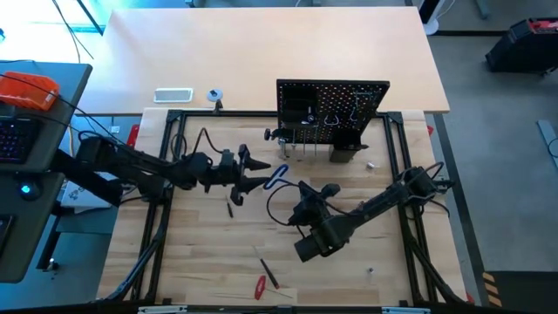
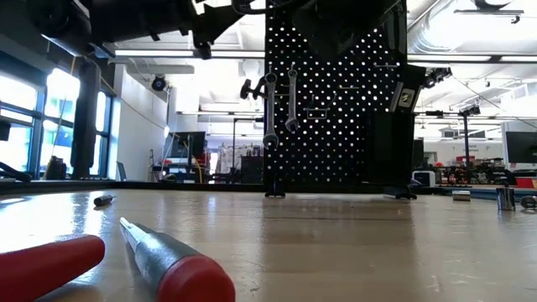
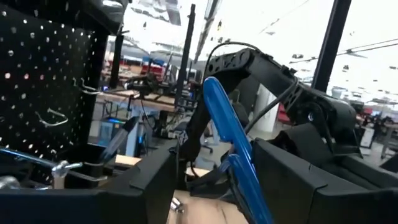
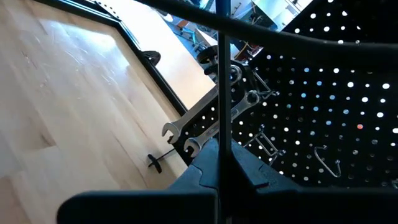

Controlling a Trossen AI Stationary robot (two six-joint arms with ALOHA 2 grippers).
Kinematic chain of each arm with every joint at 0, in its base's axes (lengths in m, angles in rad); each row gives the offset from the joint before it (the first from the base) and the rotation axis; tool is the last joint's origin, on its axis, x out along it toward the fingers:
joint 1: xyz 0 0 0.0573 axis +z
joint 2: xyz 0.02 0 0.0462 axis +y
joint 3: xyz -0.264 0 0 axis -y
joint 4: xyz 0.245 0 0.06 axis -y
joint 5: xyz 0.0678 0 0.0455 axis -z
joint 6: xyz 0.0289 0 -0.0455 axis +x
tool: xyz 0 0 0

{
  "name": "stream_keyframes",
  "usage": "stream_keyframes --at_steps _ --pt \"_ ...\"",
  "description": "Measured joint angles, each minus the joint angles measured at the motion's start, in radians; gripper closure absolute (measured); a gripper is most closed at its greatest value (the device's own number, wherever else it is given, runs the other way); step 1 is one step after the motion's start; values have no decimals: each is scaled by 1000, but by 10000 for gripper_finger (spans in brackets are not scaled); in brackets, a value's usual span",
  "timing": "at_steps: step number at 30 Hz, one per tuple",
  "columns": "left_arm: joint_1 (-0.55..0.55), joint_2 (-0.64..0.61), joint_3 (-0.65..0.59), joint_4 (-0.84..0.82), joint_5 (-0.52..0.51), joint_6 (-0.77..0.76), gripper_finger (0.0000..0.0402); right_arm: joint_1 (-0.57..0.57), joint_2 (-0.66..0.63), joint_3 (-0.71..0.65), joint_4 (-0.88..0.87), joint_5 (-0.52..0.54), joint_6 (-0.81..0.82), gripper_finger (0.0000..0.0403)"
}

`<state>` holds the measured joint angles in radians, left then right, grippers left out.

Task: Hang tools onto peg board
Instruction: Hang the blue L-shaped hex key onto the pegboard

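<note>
Nearest the front table edge: a red-handled screwdriver and a red T-handled hex key lying flat, untouched, well apart from both arms. Farther in, right gripper [image 1: 307, 206] shut on the blue-handled hex key's shaft, hovering mid-table, facing the board. Beside it, left gripper [image 1: 261, 180] held above the wood with jaws half open, gripping the blue-handled hex key [image 3: 233, 146], whose blue loop [image 1: 277, 174] sticks out ahead of the fingers toward the board. Farthest back: peg board [image 1: 332, 111] standing upright at the rear of the work surface, two silver wrenches [image 2: 280, 105] already hanging on it, wire hooks [image 3: 52, 117] still free. Probably mid-carry, hanging not yet done. Best handled by keeping the grip firm, lining the blue loop up square with a free hook, approaching slowly to clear the hung wrenches, releasing only once the loop sits over the wire.
</note>
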<state>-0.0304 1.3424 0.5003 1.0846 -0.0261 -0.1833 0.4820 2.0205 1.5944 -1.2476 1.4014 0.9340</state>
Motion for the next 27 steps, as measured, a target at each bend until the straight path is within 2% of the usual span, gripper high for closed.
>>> stream_keyframes --at_steps 9,17,27 --pt "-6 26 6 37 12 2 202 0 0 0 0 -7 2 403" --pt "-6 -3 6 37 13 -2 202 0 0 0 0 -3 -2 403" --pt "-33 -2 6 -34 -6 -19 202 -12 0 0 -1 -5 -3 403"
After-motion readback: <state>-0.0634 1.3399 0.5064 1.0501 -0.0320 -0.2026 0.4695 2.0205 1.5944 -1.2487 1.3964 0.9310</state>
